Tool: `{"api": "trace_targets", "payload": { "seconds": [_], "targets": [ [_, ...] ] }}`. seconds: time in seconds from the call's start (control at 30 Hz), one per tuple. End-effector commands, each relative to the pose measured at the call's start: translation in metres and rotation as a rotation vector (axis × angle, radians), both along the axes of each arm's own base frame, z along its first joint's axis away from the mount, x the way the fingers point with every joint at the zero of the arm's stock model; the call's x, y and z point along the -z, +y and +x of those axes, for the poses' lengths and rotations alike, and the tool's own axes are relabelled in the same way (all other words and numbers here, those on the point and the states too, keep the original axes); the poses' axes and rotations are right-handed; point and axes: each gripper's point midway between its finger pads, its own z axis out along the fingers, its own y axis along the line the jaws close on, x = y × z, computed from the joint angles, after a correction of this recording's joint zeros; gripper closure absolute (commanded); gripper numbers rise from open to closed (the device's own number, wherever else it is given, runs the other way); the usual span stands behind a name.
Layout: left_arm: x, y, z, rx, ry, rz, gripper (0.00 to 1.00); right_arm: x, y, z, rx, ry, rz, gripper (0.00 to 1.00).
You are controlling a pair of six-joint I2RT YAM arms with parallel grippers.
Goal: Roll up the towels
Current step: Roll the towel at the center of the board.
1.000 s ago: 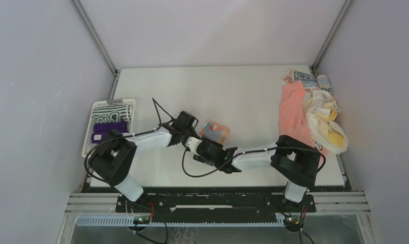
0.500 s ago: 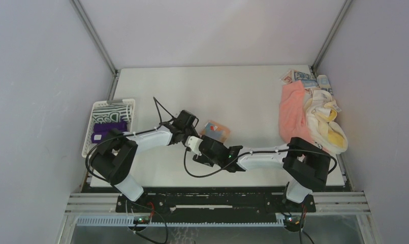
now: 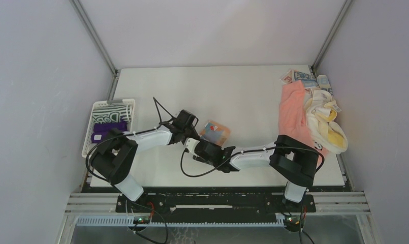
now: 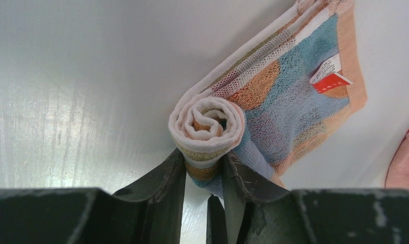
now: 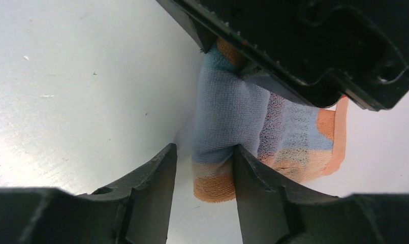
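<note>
Worktop (image 3: 232,91): white, walled on three sides.

Far right corner: loose heap of towels. Salmon-pink towel (image 3: 292,109) is spread toward me, cream-yellow towel (image 3: 326,127) is bunched beside it on the right, and blue-printed towel (image 3: 304,77) is at the back.

Left edge: white slotted basket (image 3: 88,137) holding a black-and-white striped roll (image 3: 113,109) at its far end and a purple roll (image 3: 108,129) nearer me.

Centre of worktop: light-blue towel with orange patches (image 3: 216,131), partly rolled, with both my arms meeting at it. The flat remainder lies on the worktop away from me.

My left gripper (image 4: 205,160) is pinching one end of the roll, a finger pressed on each side; the spiral of the rolled end (image 4: 208,119) faces the wrist camera.

My right gripper (image 5: 203,152) straddles the other end of the roll. Its fingers are spread: one lies against the cloth, the other stands just clear of it.

Small red-and-white tag (image 4: 330,81) on the flat part of the towel.
</note>
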Motion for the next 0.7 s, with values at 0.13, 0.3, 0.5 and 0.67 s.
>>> {"api": "trace_targets", "payload": {
  "seconds": [0.13,0.3,0.5,0.67],
  "targets": [
    [0.005,0.013,0.0,0.01,0.04,0.049,0.62,0.035,-0.023,-0.014,0.101,0.242,-0.018,0.7],
    [-0.003,0.016,0.008,-0.009,0.025,0.038,0.54,0.04,-0.027,-0.017,0.124,0.421,0.065,0.8],
    [-0.032,0.021,0.028,-0.065,-0.043,-0.041,0.42,0.024,-0.026,-0.017,0.132,0.671,0.246,0.88],
    [-0.07,0.033,0.042,-0.137,-0.149,-0.101,0.31,0.007,-0.026,-0.013,0.153,0.948,0.464,0.88]
  ]
}}
